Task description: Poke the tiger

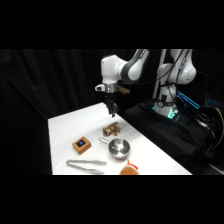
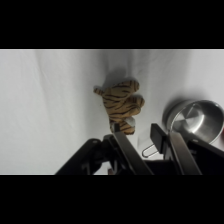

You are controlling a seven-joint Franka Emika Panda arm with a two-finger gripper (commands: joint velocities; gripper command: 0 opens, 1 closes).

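Tiger (image 2: 120, 106) lies free on the worktop (image 1: 65, 127); the claw (image 1: 111, 111), fingers apart and empty, hangs above, lined up for a downward poke.

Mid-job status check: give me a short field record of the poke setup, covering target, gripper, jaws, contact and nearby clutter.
target: tiger, lying on the white table
gripper: gripper above the tiger, just on its far side, pointing down
jaws: apart, a gap shows between them in the wrist view
contact: none visible in the side view; a gap shows above the tiger
nearest neighbour: steel bowl, beside the tiger
other clutter: wooden block, metal tongs, orange object at the table's near edge
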